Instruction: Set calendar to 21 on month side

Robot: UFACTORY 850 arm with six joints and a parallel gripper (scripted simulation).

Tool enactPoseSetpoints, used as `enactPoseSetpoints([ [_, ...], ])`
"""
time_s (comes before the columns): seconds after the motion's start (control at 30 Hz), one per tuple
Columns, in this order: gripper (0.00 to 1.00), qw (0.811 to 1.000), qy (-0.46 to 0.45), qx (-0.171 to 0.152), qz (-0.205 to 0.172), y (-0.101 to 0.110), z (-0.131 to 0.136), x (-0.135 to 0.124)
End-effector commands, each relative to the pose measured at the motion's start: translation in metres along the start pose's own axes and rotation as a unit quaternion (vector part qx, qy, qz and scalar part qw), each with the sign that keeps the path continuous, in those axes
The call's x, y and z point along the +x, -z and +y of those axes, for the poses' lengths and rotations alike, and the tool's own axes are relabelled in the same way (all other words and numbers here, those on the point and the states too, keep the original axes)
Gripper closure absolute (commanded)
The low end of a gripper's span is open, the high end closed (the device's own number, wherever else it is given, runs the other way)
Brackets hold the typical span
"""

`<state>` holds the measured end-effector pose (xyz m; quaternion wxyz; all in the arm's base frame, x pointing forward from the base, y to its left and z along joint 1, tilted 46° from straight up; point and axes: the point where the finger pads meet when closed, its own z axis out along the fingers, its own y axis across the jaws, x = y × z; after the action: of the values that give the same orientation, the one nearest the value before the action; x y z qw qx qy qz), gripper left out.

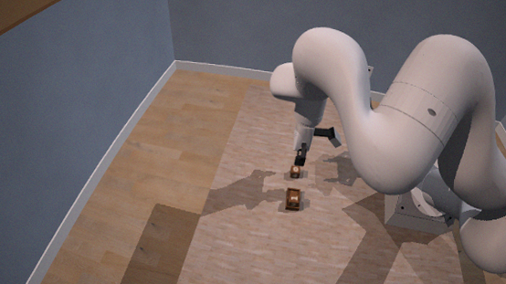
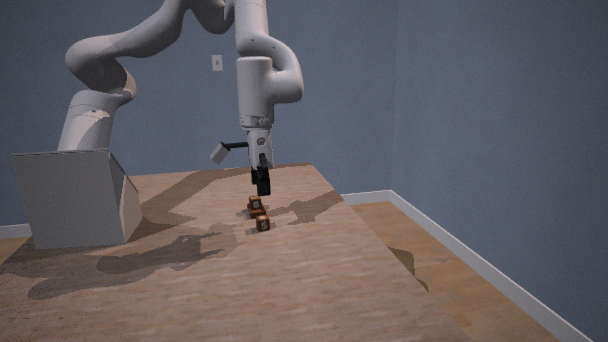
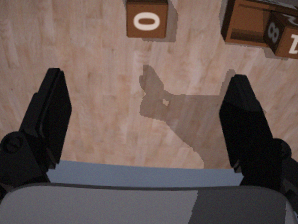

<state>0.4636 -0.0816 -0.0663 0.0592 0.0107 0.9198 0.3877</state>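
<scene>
A loose brown cube [image 1: 295, 172] [image 2: 263, 223] [image 3: 147, 19] stands on the table with 0 on top. The small brown tray [image 1: 292, 209] [image 2: 257, 213] [image 3: 242, 19] lies flat just beside it. A second cube [image 1: 294, 197] [image 2: 255, 203] [image 3: 286, 36] sits in the tray and shows an 8 and a 2. My gripper [image 1: 299, 162] [image 2: 262, 192] [image 3: 147, 90] is open and empty. It hangs a little above the table, close to the loose cube and clear of it.
The arm's grey base block [image 2: 75, 195] [image 1: 410, 213] stands on the table to one side of the cubes. The table's edge [image 2: 380, 235] drops off to a wooden floor, with blue walls behind it.
</scene>
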Motion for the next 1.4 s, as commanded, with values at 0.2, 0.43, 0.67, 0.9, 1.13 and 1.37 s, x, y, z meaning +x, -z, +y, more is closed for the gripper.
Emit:
enactPoseSetpoints([
  [0.2, 0.00, 1.000, -0.019, 0.000, -0.001, 0.0005, -0.0003, -0.0007],
  [0.43, 0.00, 0.991, -0.137, 0.000, -0.001, -0.0012, -0.0003, -0.0004],
  [0.67, 0.00, 0.966, -0.259, 0.000, -0.001, -0.0030, -0.0003, -0.0001],
  [0.9, 0.00, 0.931, -0.366, 0.000, -0.001, -0.0045, -0.0002, 0.0002],
  [1.13, 0.00, 0.890, -0.456, 0.000, -0.001, -0.0059, -0.0002, 0.0004],
  [1.37, 0.00, 0.838, -0.546, 0.000, -0.001, -0.0074, -0.0002, 0.0007],
])
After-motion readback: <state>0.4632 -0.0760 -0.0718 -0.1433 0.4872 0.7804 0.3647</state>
